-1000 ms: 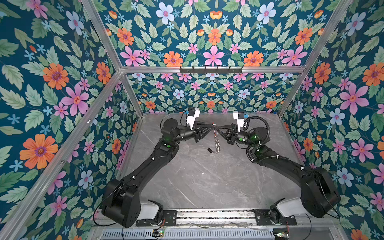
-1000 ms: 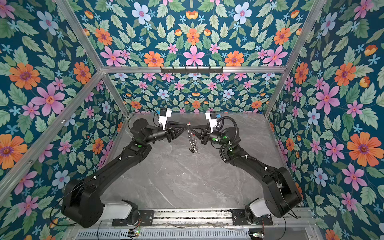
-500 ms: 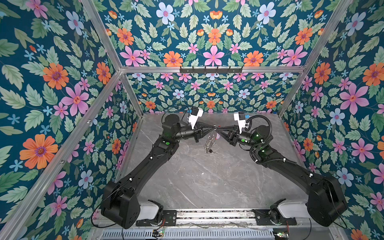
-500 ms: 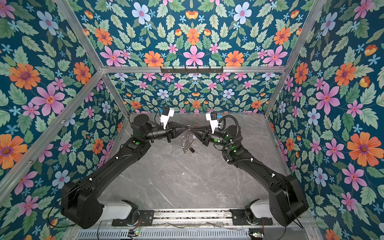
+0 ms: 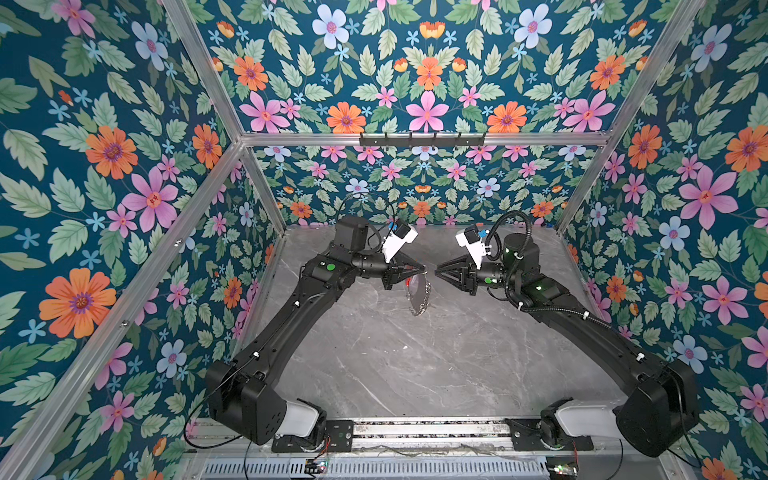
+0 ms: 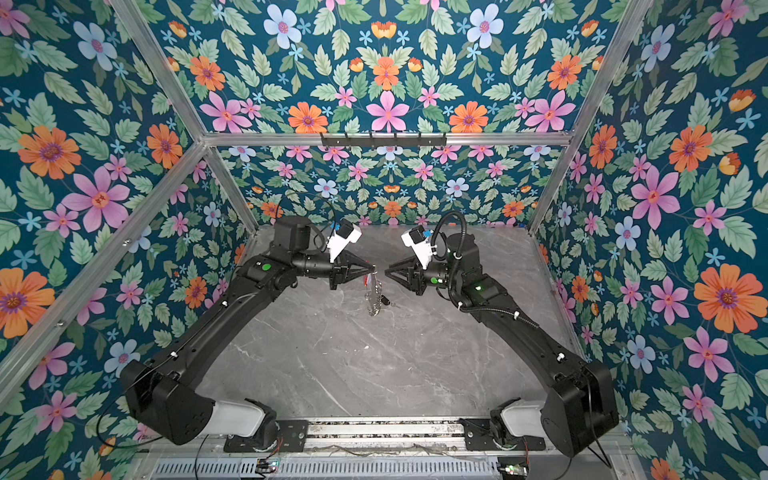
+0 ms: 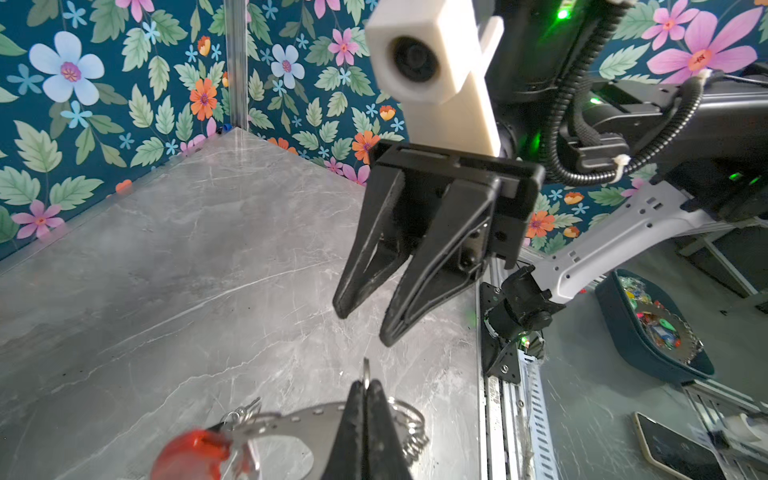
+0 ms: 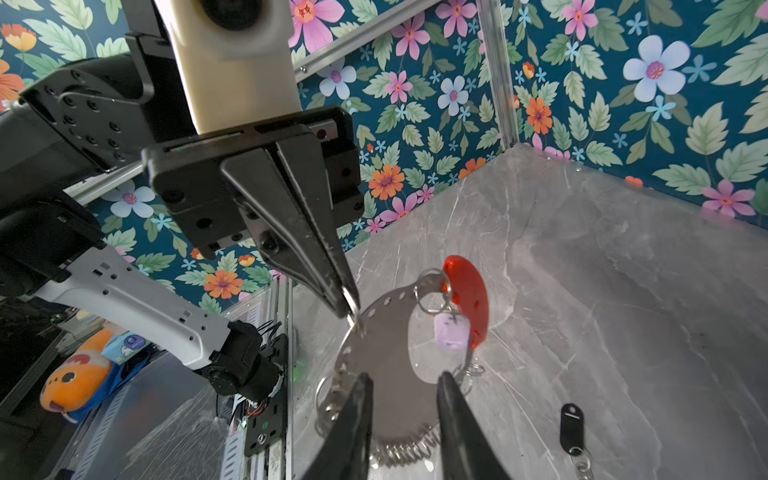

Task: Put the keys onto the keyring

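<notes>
The keyring, a flat metal hoop with a red section and several small silver rings, hangs above the table's far middle. My left gripper is shut on its upper edge. A pale lilac key hangs from a ring on the hoop beside the red section. A black key lies on the table below. My right gripper faces the left one, open, holding nothing, a short way off the keyring.
Grey marble table inside flowered walls with metal posts. A black hook rail runs along the back wall. Beyond the table's front rail stand a dark blue tray of small items and a phone.
My left gripper has shut on the keyring. The right gripper has opened, let go of it and drawn back slightly. The keyring now hangs from the left gripper alone.
</notes>
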You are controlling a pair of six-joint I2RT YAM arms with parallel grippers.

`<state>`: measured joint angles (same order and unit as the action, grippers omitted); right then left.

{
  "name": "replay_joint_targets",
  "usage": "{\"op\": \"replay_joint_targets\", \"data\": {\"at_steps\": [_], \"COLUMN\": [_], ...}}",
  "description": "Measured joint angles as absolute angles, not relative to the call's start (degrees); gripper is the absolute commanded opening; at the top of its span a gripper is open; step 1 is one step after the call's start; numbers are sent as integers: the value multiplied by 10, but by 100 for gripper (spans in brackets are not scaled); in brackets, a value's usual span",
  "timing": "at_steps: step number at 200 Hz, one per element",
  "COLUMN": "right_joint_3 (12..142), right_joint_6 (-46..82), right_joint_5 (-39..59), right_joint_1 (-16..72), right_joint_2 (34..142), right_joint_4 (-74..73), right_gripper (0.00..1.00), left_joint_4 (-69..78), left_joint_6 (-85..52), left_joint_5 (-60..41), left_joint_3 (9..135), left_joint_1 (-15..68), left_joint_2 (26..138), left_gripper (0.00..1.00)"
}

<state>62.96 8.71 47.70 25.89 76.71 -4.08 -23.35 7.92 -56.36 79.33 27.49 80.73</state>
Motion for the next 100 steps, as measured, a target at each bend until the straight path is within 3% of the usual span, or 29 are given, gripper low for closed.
{"op": "replay_joint_targets", "data": {"at_steps": [100], "right_joint_3": [630], "right_joint_6": [99], "right_joint_5": [496], "right_joint_1": [274], "right_joint_2": [778], "right_joint_4": [-49], "right_gripper": [26], "left_joint_4": [-243], "left_joint_6": [89], "left_joint_5": [-579], "left_joint_3": [792], "left_joint_1": [281], "left_joint_2": [807], "left_gripper": [0]}}
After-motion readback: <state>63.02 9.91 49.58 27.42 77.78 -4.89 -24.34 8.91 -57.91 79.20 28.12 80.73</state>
